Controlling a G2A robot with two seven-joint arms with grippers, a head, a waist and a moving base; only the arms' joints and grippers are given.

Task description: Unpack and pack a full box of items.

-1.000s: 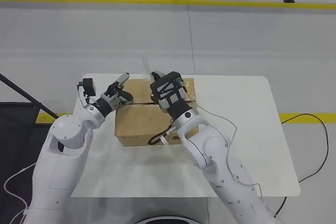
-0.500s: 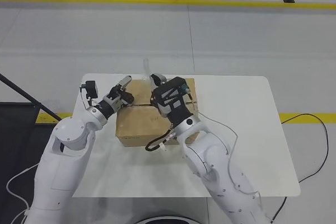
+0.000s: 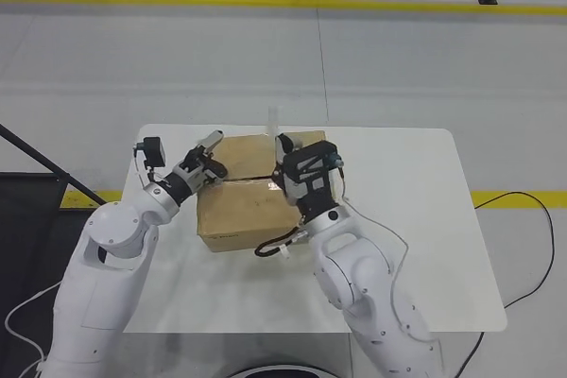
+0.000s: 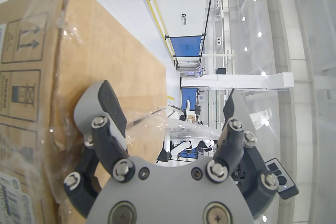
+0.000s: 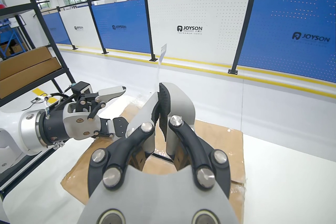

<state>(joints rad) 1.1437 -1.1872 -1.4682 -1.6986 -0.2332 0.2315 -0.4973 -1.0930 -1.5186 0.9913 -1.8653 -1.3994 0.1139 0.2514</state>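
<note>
Pinching a clear tape strip (image 5: 159,62) tight, the right gripper (image 5: 160,93) hangs over the box's (image 3: 236,203) far side. The left gripper (image 4: 168,93) is spread wide by the box's left edge.

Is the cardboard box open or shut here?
Shut. The cardboard box has its top flaps flat, meeting at a centre seam; the right gripper pinches a strip of clear tape above it.

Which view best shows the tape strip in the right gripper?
Right wrist view: the tape strip rises plainly from the shut right gripper. Top view shows it faintly beyond the box; left wrist view, loose clear film.
</note>
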